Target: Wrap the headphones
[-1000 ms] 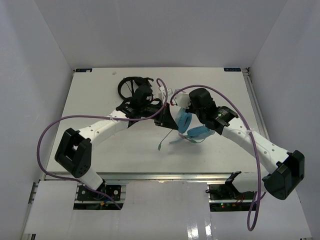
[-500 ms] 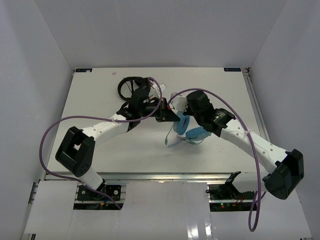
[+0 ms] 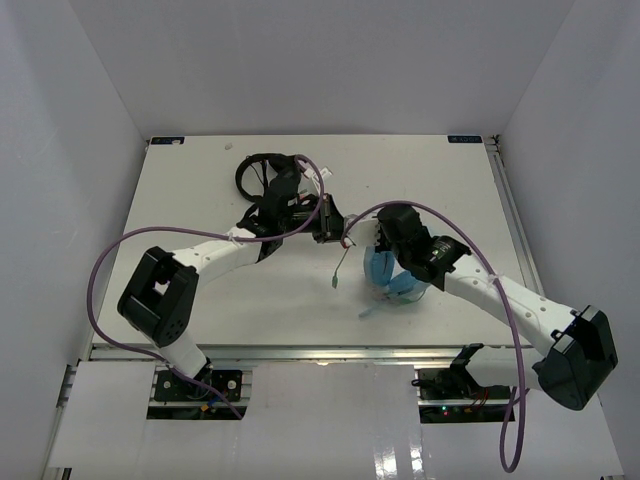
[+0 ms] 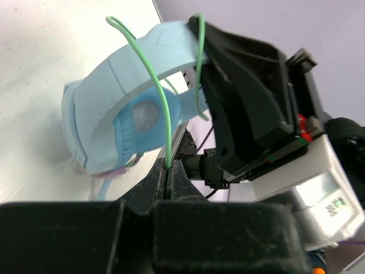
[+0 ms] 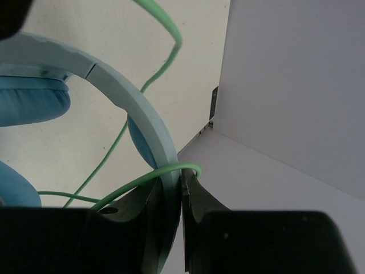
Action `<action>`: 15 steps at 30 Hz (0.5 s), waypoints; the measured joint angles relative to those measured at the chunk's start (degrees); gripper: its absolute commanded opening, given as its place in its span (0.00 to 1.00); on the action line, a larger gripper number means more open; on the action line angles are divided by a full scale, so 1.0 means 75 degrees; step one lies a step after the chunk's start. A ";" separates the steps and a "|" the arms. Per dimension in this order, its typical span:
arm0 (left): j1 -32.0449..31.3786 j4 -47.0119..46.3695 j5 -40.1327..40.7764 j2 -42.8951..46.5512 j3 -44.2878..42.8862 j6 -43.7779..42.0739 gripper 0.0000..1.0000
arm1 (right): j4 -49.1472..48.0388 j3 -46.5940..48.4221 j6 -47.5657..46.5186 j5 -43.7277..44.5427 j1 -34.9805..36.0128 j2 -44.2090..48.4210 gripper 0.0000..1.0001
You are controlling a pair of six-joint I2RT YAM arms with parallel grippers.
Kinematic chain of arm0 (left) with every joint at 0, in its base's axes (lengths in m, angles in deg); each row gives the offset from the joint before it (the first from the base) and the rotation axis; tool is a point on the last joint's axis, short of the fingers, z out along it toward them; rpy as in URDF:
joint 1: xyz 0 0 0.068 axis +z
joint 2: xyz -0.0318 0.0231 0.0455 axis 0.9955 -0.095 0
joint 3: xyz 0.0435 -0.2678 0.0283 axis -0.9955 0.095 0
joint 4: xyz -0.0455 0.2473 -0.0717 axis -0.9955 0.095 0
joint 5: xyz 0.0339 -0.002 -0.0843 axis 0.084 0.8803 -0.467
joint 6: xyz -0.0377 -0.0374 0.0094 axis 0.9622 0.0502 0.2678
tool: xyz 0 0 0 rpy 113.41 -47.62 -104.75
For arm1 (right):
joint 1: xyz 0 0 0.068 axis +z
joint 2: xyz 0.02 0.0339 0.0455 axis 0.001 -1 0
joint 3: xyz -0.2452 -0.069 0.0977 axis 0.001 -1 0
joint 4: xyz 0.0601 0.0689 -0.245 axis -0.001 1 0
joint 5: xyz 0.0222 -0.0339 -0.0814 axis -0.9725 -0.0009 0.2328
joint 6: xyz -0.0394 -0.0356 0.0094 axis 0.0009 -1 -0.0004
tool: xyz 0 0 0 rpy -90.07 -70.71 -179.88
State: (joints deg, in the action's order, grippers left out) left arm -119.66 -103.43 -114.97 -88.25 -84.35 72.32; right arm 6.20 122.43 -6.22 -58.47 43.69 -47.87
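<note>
My right tool [image 5: 178,197] clamps the band [image 5: 142,131] of the headphones [image 5: 34,100] to steady them; my left tool [image 4: 169,177] pinches the slack cable [image 4: 166,114] for winding.

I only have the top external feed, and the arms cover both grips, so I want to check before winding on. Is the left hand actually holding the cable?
Observer: Yes. In the left wrist view the left hand is shut on the thin green cable, pinched tight.
Operator: And the right hand?
Observer: The right hand is shut on the light blue headband, not on a cup.
Operator: Any cable round the band yet?
Observer: One green loop lies across the band's edge, right beside that grip.
</note>
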 measured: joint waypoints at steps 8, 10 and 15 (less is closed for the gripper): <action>0.0240 0.0041 0.0007 0.0021 0.0373 -0.0034 0.00 | -0.1093 0.0107 -0.1275 0.0658 0.0048 -0.0367 0.08; 0.0378 0.0045 0.0026 0.0073 0.0421 -0.0082 0.00 | -0.1114 0.0197 -0.1399 0.0720 0.0067 -0.0530 0.08; 0.0667 -0.0117 0.0029 0.0203 0.0737 -0.0155 0.00 | -0.1408 0.0005 -0.1958 0.0792 0.0203 -0.0560 0.08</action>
State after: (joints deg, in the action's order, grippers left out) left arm -114.66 -104.31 -114.75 -86.73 -78.82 71.16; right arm -4.36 122.46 -20.91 -52.53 45.21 -52.07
